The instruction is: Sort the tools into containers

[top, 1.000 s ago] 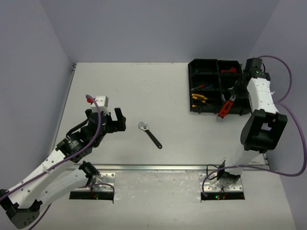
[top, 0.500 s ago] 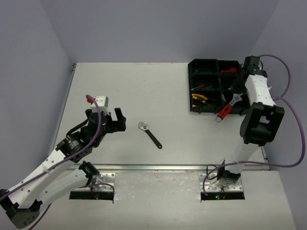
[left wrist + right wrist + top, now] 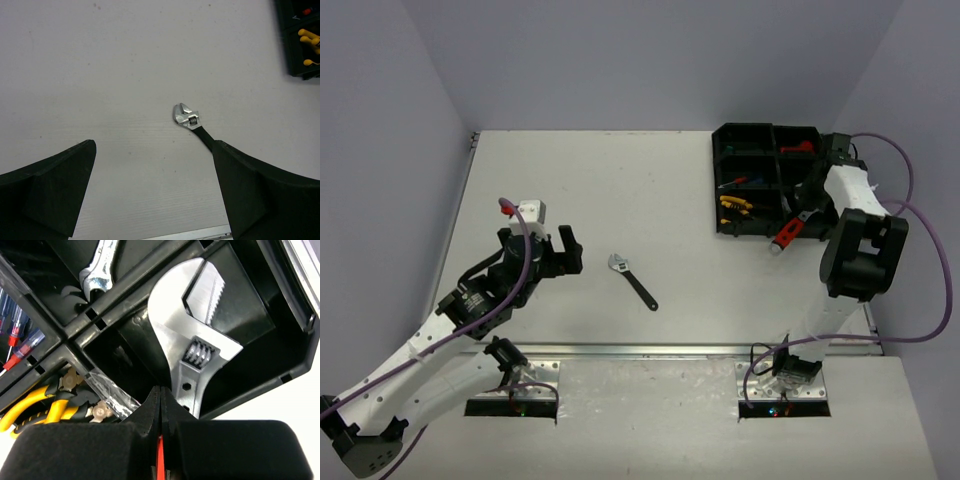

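Red-handled adjustable wrench with a silver head (image 3: pixel 192 347) is lying tilted across the near right compartment of the black six-compartment plastic organiser tray (image 3: pixel 744 130). Its open toothed head is sitting inside the compartment and its red handle is sticking out over the tray's near wall.

- The right wrist view is showing the worm screw and the jaw teeth, which are too small to make out from overhead. The top view is showing the overhanging handle end.
- Right gripper (image 3: pixel 160 395) is poised over the handle with its jaws clenched together. A thin red line is showing in the seam. They are not pinching the handle.
- In the neighbouring compartments, the wrist view is showing yellow-handled pliers (image 3: pixel 30 407), a plain silver wrench (image 3: pixel 97 267), and screwdrivers with blue and red on clear handles (image 3: pixel 17 340).
- Black-handled adjustable wrench (image 3: pixel 192 122) is lying flat on the pale bench (image 3: pixel 620 180), well apart from the tray.
- Left gripper (image 3: pixel 155 145) is hovering high above the bench, to the left of that wrench, with its jaws released wide and nothing between them.
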